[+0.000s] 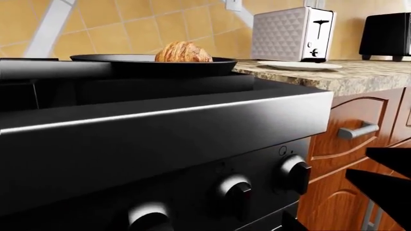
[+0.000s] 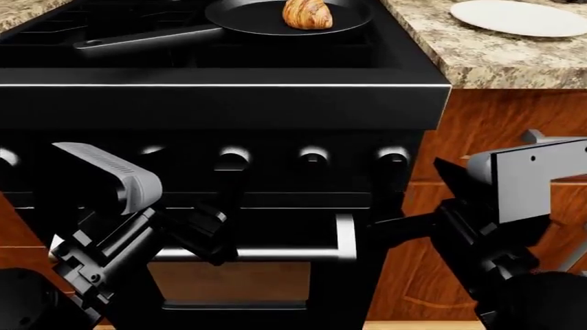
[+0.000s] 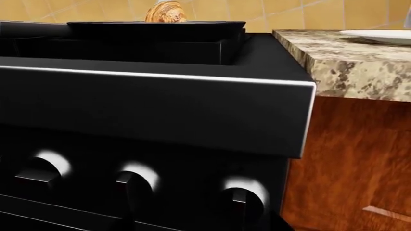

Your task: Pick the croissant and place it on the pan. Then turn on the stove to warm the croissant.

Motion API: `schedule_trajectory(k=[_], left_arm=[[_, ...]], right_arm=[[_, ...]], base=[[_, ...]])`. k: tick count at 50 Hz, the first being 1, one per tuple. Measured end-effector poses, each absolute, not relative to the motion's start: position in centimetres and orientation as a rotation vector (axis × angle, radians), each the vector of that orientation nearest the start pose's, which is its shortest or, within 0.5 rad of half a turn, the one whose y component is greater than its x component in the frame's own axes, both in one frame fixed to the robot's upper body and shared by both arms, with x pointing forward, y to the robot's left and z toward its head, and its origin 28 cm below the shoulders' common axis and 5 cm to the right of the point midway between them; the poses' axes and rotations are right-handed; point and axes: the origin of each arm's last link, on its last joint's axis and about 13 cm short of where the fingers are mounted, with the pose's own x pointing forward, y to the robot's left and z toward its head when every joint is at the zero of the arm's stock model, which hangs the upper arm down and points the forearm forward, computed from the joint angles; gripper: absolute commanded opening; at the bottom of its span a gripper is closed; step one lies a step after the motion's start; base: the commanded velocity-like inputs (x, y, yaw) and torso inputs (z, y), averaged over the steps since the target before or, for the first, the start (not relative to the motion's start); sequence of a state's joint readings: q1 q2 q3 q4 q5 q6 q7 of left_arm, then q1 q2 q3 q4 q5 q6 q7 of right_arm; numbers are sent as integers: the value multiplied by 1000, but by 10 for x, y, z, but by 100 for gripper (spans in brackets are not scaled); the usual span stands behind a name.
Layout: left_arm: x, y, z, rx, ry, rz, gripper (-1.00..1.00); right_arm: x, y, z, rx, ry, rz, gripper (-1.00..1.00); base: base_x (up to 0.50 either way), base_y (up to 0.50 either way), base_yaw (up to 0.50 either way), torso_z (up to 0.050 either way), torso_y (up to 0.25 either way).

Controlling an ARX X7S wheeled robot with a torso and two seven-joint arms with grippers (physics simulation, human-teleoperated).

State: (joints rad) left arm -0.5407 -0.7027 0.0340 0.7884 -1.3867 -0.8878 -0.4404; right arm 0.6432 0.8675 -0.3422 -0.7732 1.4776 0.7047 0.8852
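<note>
Nearest in the head view, lower left of the frame: left gripper (image 2: 216,230), dark fingers in front of the oven door near its silver handle (image 2: 344,242), apart from the knobs; open or closed, cannot tell. Lower right of the frame: right gripper (image 2: 403,223), reaching toward the stove's right edge below the rightmost knob (image 2: 392,158); jaw state likewise not readable. Just behind, across the middle of the frame: stove (image 2: 229,103), glossy black, with a row of lit knobs along its front. To its right: brown wooden cabinets (image 2: 495,124). In the right wrist view, three knobs along the bottom of the frame, seen close, gripper's two dark finger tips just showing at the bottom edge. In the left wrist view, two dark finger tips (image 1: 385,178) at the lower right edge, apart from each other, in front of the cabinet door. Farther back, top centre of the head view: pan (image 2: 257,17) on the burner grates, handle running to the left. Inside it, croissant (image 2: 307,14), resting on the pan's floor. Upper right: granite counter (image 2: 458,48) with a white plate (image 2: 518,17). Farthest, in the left wrist view's upper right: quilted toaster (image 1: 292,33) against the yellow tiled wall (image 1: 128,24).
</note>
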Motion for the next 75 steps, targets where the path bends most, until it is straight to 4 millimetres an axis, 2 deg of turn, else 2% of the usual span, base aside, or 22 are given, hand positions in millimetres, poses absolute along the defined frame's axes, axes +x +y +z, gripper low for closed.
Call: schedule_trajectory(k=[27, 75], left_arm=[[196, 237, 223, -58, -35, -530, 100], [204, 244, 218, -98, -33, -527, 100]], right_arm=[[203, -120, 212, -19, 88, 167, 100], [233, -117, 200, -107, 137, 118, 100]], base=[[0, 0, 0, 0, 0], [0, 0, 0, 0, 0]])
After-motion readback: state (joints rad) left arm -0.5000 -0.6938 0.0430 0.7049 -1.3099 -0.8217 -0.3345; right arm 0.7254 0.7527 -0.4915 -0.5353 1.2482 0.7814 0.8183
